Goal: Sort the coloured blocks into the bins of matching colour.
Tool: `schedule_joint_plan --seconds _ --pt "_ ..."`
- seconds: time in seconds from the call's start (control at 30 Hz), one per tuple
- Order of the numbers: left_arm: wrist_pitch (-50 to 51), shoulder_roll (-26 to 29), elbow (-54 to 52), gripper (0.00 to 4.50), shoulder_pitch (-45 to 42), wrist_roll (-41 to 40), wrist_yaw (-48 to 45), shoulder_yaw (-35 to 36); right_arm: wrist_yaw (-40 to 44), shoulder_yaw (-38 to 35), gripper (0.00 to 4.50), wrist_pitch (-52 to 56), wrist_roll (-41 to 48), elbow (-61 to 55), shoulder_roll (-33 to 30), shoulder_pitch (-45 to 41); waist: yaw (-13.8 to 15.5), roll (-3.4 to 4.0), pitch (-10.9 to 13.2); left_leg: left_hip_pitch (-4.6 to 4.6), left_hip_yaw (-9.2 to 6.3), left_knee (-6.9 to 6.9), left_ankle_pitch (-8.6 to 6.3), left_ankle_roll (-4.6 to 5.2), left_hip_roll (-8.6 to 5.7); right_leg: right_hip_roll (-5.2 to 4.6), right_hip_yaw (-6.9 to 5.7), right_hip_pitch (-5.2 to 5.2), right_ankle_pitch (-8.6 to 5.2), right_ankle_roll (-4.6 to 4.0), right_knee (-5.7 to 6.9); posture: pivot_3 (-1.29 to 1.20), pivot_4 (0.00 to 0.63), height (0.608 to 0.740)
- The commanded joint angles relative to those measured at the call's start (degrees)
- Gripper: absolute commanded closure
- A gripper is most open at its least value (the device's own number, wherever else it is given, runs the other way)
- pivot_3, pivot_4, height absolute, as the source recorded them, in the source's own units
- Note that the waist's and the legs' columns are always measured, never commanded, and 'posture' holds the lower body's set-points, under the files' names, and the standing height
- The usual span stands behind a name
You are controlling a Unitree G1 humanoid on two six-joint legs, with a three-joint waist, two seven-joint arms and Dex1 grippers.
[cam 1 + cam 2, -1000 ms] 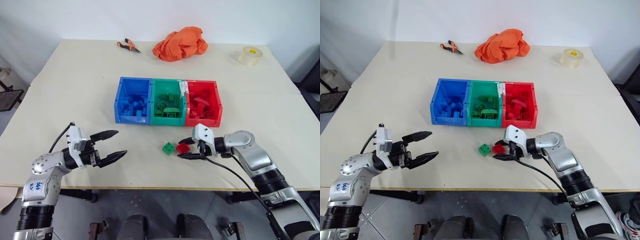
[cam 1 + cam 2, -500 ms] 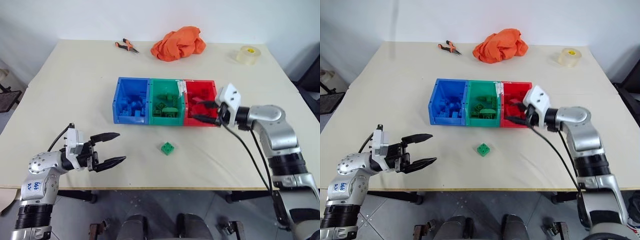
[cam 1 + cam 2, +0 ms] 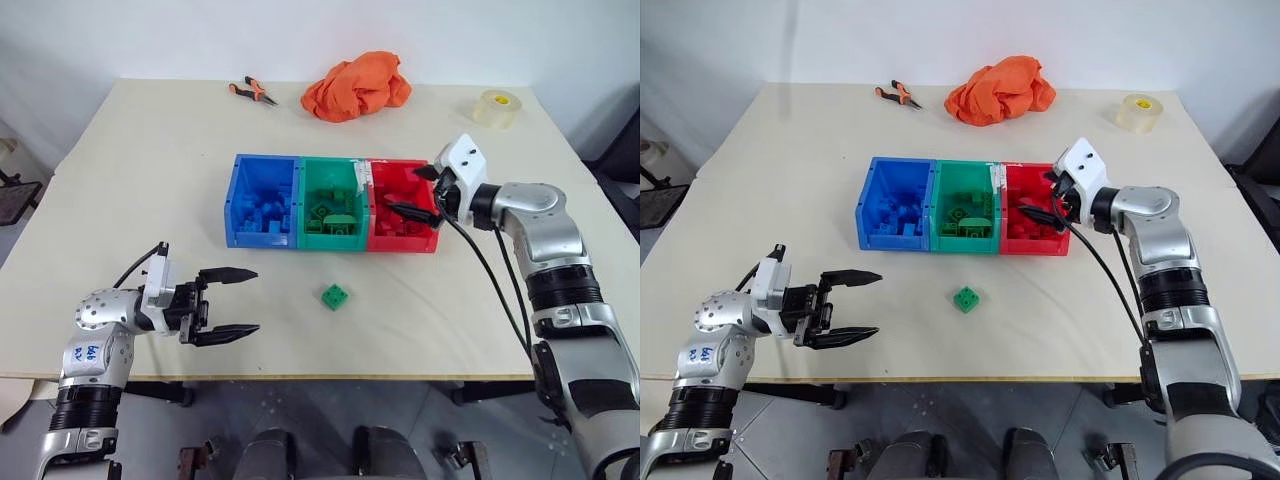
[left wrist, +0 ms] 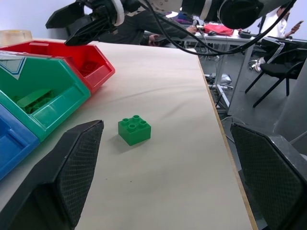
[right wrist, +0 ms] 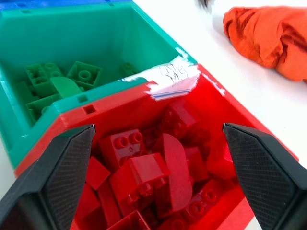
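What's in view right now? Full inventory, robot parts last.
blue bin: 1, blue, left end of the row at mid-table, blue blocks inside
green bin: 1, green, middle of the row, green blocks inside
red bin: 1, red, right end of the row, red blocks inside
green block: 1, green, loose on the table in front of the bins
pliers: 1, orange and black handles, far edge, left of the cloth
cloth: 1, orange, crumpled, far edge
tape roll: 1, clear, far right corner
table: 1, cream
left gripper: open, near the front left edge, holding nothing
right gripper: open, over the red bin, holding nothing
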Motion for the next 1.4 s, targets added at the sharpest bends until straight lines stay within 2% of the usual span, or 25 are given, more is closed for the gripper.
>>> schedule_joint_plan --seconds 0.03,0.23,0.33,0.43,0.57,0.77,0.93,1.17,1.4 --pt "-0.85 -0.12 0.03 0.00 -0.81 -0.32 -0.65 -0.14 2.05 -2.72 0.03 1.72 2.96 -8.08 -2.75 3.26 0.11 0.00 0.00 0.00 -0.01 0.00 0.00 0.00 -0.01 -0.01 0.00 0.01 0.00 0.00 0.00 0.00 0.150 0.740" --pt "-1.13 -0.17 1.83 0.00 -2.07 0.17 -0.96 -0.91 5.68 -9.03 0.03 7.27 10.69 -25.79 -8.40 19.76 1.01 0.00 0.00 0.00 -0.07 0.00 -0.01 0.01 -0.02 -0.03 0.02 0.08 0.00 0.00 -0.07 0.00 0.150 0.740" --pt "-1.23 0.32 2.52 0.00 -2.15 0.07 -1.34 -0.60 9.11 -15.08 0.03 9.36 16.46 -34.41 -11.73 30.79 0.95 0.02 0.01 0.00 -0.03 0.01 -0.01 0.04 -0.07 -0.06 0.00 0.14 0.01 0.01 -0.19 0.00 0.150 0.740" --pt "-1.27 0.89 2.85 0.00 -1.91 -0.07 -1.78 -0.14 13.03 -18.35 0.03 10.42 18.08 -40.14 -16.43 41.41 1.04 0.01 0.01 0.05 -0.13 -0.02 -0.02 0.04 -0.04 -0.06 0.02 0.23 0.01 0.01 -0.24 0.00 0.150 0.740" --pt "-1.20 1.46 3.12 0.00 -1.66 -0.06 -1.94 0.22 13.59 -20.05 0.03 10.18 18.80 -42.88 -18.77 47.10 0.57 0.01 0.01 0.13 0.02 -0.01 -0.03 0.06 0.02 -0.07 0.03 0.30 0.01 0.01 -0.34 0.00 0.150 0.740" --pt "-0.93 1.40 2.46 0.00 -1.45 0.03 -1.28 0.24 11.20 -13.32 0.03 11.25 17.35 -44.31 -17.02 43.40 0.75 0.03 0.00 0.15 0.06 0.00 -0.04 0.03 0.08 -0.13 0.09 0.26 0.00 0.01 -0.34 0.00 0.150 0.740" --pt "-0.13 1.49 0.13 0.00 -0.29 -0.32 -0.24 0.38 9.55 -3.78 0.03 11.48 14.66 -42.47 -13.08 36.78 0.79 0.03 0.00 0.10 -0.07 0.01 -0.04 0.03 0.06 -0.17 0.14 0.27 0.00 0.01 -0.34 0.00 0.150 0.740" --pt "1.47 1.79 -3.95 0.00 1.91 -0.96 0.94 0.37 9.68 7.79 0.03 5.94 8.49 -33.33 -3.96 26.33 0.69 0.03 0.01 0.05 -0.13 0.04 -0.04 0.04 0.00 -0.09 0.09 0.24 0.00 0.01 -0.28 0.00 0.150 0.740" --pt "2.65 2.12 -8.50 0.00 5.81 -1.76 3.51 2.04 11.24 15.24 0.03 -3.21 2.25 -17.05 6.13 16.64 0.17 0.02 0.00 0.08 -0.13 0.02 -0.03 0.03 0.02 -0.03 0.05 0.18 0.00 0.00 -0.15 0.00 0.150 0.740"
